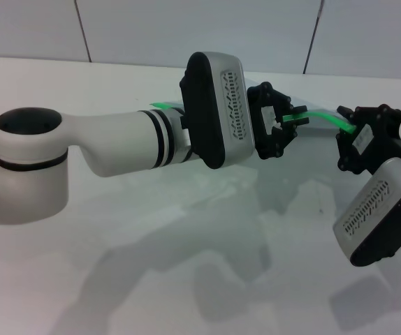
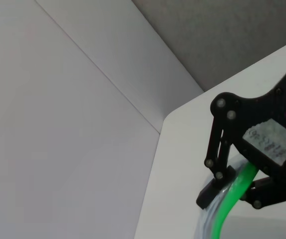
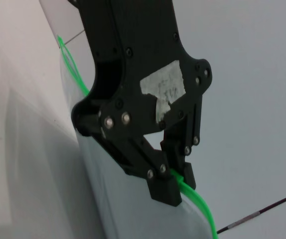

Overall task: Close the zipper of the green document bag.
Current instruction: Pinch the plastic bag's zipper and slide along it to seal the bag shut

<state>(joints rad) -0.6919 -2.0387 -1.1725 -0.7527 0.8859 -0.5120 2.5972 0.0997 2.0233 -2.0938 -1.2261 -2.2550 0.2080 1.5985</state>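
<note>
On the white tabletop, the green document bag lay flat toward one o'clock from the scene's center, its far edge lifted. The zipper ran along that far edge as a bright green strip. The left end effector was pinching the zipper near its middle. The right end effector sat at three o'clock, its fingers pressed together on the zipper's end, where the strip curved upward between them.

White arms, black screw-studded tools with taped labels.
</note>
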